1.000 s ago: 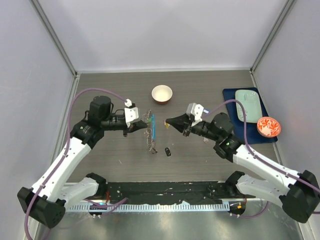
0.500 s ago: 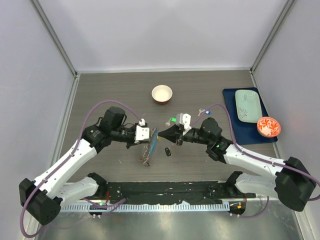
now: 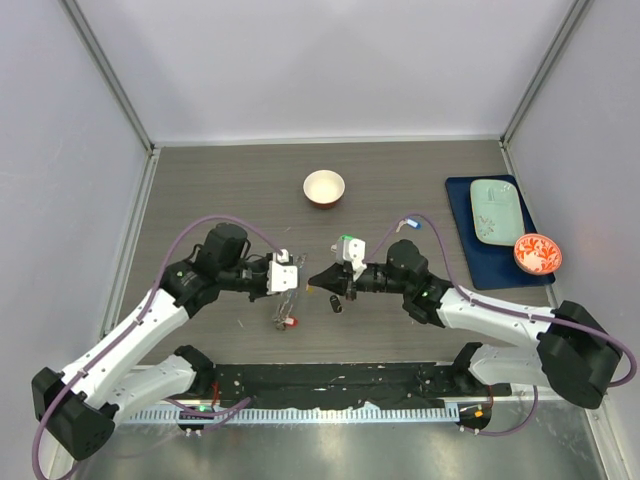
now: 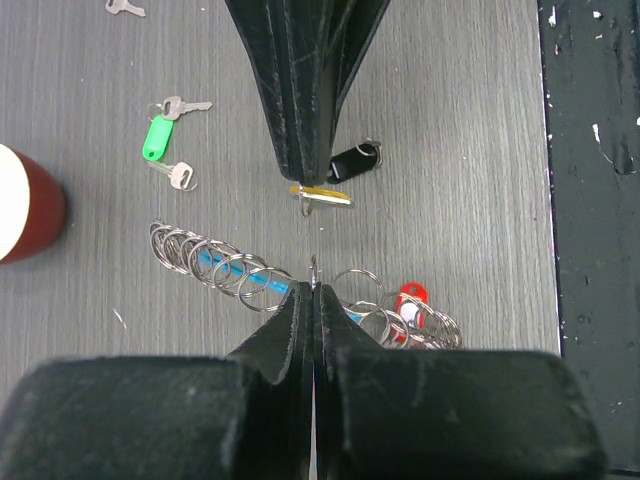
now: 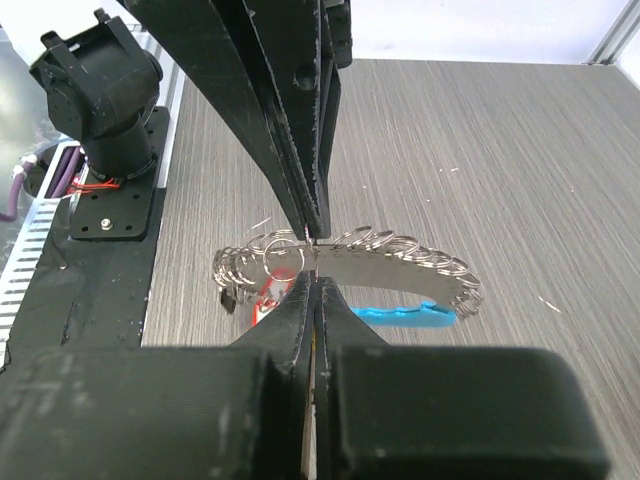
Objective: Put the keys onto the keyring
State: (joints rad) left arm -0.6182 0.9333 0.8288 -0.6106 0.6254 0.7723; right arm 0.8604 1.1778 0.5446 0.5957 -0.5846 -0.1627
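Found the left end effector (image 4: 313, 296) clenched, pinching a thin strand of the keyring (image 4: 175, 245) between its tips. Located the keyring directly under those tips, near the middle of the bench (image 3: 200, 190), as a loose coil of silvery loops. Could not tell the coil resting on the wood from the coil hanging just above it. Noted a curved blue tag (image 4: 210, 262) running along the coil and a red-tagged key (image 4: 408, 298) among the loops at the end nearer the arm bases.

Saw the right end effector (image 4: 308, 172) likewise clamped tight, gripping a yellow-tagged key (image 4: 322, 195) at the very tips, with a small ring showing beside the tag. Pointed straight at the left tips from the opposite side, close yet apart in the left wrist view, nearly meeting above the coil in the right wrist view.

Counted other keys loose on the bench: a black-tagged key (image 4: 352, 162) just beside the right tips on the near side, a green-tagged key (image 4: 152, 137) farther off toward the far side, and a blue-tagged key (image 3: 406, 222) beside the right arm, too small to read in detail.

Marked a white bowl (image 3: 324, 187) with a reddish outside well beyond the coil, toward the far edge. Placed a blue mat (image 3: 500, 265) at the right of the bench, carrying a pale green plate (image 3: 494, 210) and, at its right edge, a red patterned bowl (image 3: 538, 253).
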